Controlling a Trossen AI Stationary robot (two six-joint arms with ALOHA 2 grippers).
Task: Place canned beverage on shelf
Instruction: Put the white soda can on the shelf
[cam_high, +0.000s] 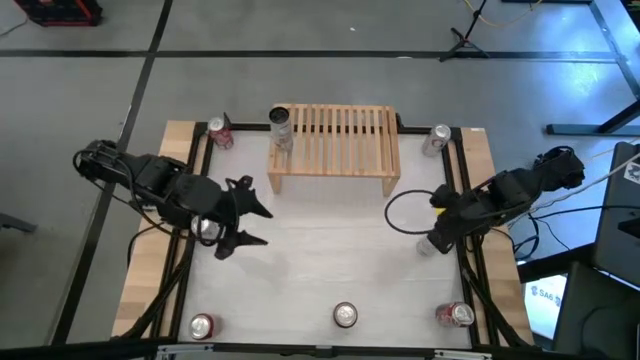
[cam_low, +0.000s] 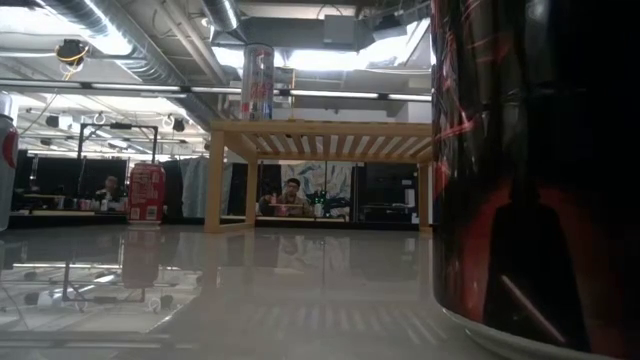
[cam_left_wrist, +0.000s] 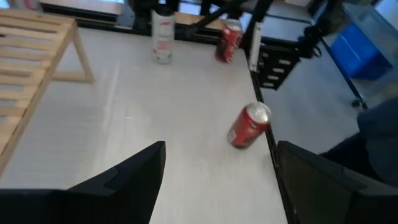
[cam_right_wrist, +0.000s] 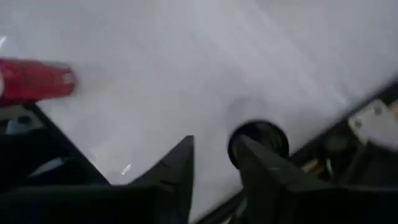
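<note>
The pale slatted shelf (cam_high: 333, 148) stands at the table's far middle, and one tall can (cam_high: 281, 127) stands on its left end. Other cans stand on the table: a red one (cam_high: 219, 132) far left, a silver one (cam_high: 436, 139) far right, and three along the near edge (cam_high: 202, 326), (cam_high: 345, 315), (cam_high: 458, 315). My left gripper (cam_high: 266, 226) hangs open over the table's left half with nothing between its fingers (cam_left_wrist: 124, 180). My right gripper (cam_high: 432, 240) points steeply down at the right edge, narrowly open and holding nothing (cam_right_wrist: 214, 146), close by a pale can (cam_left_wrist: 162, 37).
A thin black cable loop (cam_high: 410, 210) sticks out in the air left of my right gripper. Black rails (cam_high: 470, 250) frame the table. The white middle of the table (cam_high: 330, 250), in front of the shelf, is free. In the low view the near centre can (cam_low: 530, 170) fills the right side.
</note>
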